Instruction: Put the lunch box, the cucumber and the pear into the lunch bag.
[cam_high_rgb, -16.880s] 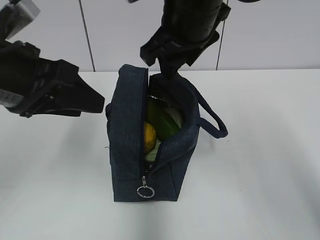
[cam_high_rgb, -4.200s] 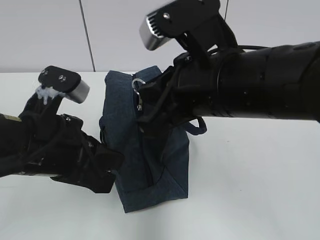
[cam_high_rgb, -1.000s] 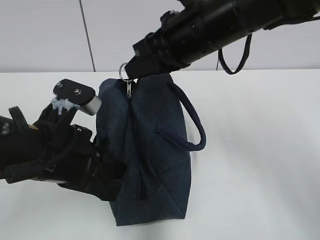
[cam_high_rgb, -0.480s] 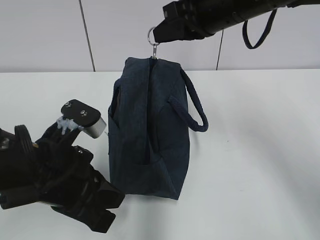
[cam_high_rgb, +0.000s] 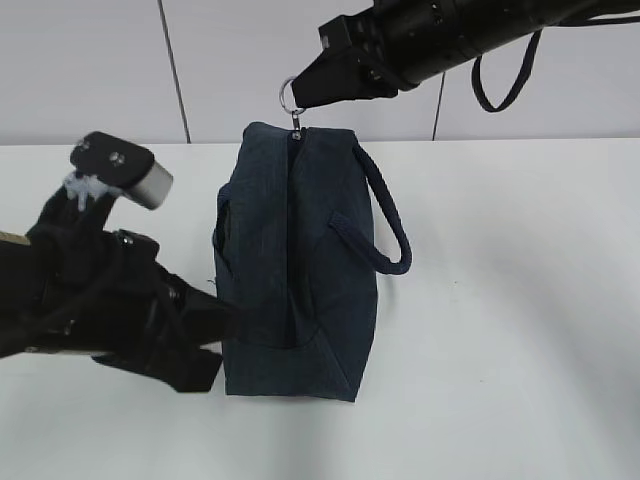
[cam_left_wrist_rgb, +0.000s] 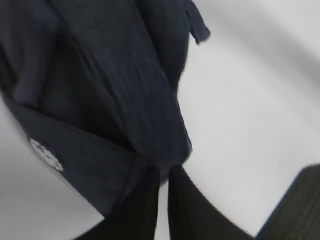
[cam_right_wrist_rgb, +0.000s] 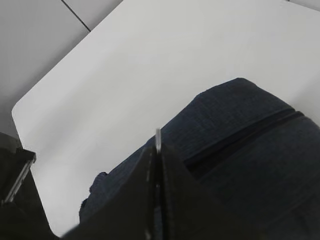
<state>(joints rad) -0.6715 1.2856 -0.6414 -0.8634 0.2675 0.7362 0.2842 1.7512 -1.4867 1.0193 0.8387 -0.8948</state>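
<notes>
1. Exterior view: the lunch bag (cam_high_rgb: 297, 265) stood zipped on the table (cam_high_rgb: 520, 300); the right gripper (cam_high_rgb: 305, 95), above it, pinched the ring pull (cam_high_rgb: 291, 95). Further pulling could tip it.
2. Left wrist view: the left gripper (cam_left_wrist_rgb: 162, 175) was shut but empty by the bag.
3. Right wrist view: jaws closed on the ring; nothing obstructed.

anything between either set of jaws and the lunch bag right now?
Nothing visible. The right gripper is shut on the silver ring pull at the top of the lunch bag, and the left gripper is shut but empty beside the bag. Only the right one has a hold, with no other object around the bag on the table.
</notes>
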